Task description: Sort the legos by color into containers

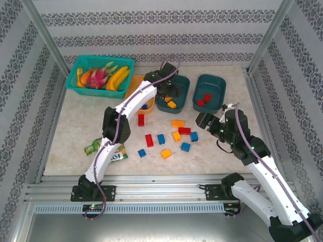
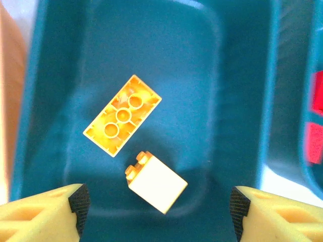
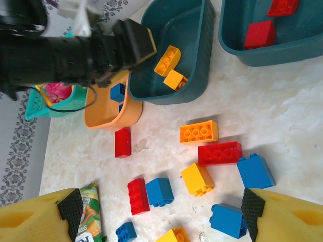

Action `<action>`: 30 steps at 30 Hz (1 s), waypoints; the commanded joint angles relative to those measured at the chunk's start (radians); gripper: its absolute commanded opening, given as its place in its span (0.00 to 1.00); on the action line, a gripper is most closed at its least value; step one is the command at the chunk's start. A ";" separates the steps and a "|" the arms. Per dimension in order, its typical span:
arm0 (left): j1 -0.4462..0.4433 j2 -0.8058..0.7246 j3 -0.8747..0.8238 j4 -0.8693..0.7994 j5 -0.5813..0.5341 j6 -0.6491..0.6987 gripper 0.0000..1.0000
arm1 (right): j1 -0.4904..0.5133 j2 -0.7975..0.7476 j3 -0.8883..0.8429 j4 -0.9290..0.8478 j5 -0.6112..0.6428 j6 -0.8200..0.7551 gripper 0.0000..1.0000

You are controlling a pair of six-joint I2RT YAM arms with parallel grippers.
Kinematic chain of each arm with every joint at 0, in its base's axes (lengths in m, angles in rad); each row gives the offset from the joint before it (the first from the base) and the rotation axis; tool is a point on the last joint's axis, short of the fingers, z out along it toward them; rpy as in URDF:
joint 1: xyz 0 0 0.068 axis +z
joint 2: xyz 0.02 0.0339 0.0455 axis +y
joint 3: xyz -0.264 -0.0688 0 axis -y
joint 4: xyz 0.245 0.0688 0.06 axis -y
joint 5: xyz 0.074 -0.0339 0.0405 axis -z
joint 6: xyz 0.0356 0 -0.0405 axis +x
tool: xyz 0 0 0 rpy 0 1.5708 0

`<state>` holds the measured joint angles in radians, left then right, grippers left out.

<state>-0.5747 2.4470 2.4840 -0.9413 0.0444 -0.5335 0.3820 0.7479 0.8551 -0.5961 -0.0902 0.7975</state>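
Observation:
My left gripper hangs open over the middle teal tub. Below it, in the left wrist view, a long yellow brick and a small yellow brick lie loose on the tub floor, and neither touches the fingertips. The right teal tub holds two red bricks. A blue brick lies in the orange tub. Several red, blue and yellow bricks are scattered on the table. My right gripper hovers open above them, holding nothing.
A teal mesh basket with fruit stands at the back left, beside the orange tub. A green snack packet lies at the front left by the left arm. Metal frame posts rise at the back corners.

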 commanded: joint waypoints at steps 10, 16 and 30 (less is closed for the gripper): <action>0.081 -0.728 -0.636 0.120 0.010 -0.063 0.84 | 0.249 0.154 0.235 -0.214 0.302 -0.070 0.78; 0.101 -1.151 -1.142 0.177 0.029 -0.125 0.88 | 0.437 0.307 0.324 -0.265 0.428 -0.018 0.77; 0.101 -1.743 -1.650 0.035 0.255 -0.240 0.87 | 0.629 0.623 0.353 -0.263 0.392 0.169 0.74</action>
<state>-0.4759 0.7296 0.8646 -0.8623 0.2264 -0.7441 1.0027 1.3651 1.1835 -0.8230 0.2836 0.9009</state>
